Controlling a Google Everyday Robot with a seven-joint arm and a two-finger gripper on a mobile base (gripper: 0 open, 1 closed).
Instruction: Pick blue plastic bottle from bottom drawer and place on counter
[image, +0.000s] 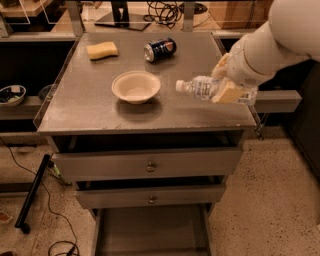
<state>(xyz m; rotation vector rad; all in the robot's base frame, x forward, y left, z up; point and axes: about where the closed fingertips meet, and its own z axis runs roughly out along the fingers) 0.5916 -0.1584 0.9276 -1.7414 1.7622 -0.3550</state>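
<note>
I am holding the blue plastic bottle (199, 87) on its side in the gripper (223, 80), whose tan fingers (227, 94) are pinching the bottle's base end from either side. The white cap is pointing away from the gripper, toward picture-left. Bottle and gripper are sitting over the right part of the counter (85, 102), near its front edge. The bottle is hanging above the grey surface, not touching it. The white arm (280, 35) is reaching in from above and to the right of the gripper. Just past the bottle's cap, left of the gripper, a pale bowl (136, 86) is standing upright on the counter, apart from the bottle. Further back and left of the gripper, a dark blue soda can (160, 49) is lying on its side, and beyond it, further left again, a yellow sponge (102, 50) is resting. Well below the gripper, under two knobbed drawers (150, 165), the bottom drawer (107, 232) is standing pulled out.
</note>
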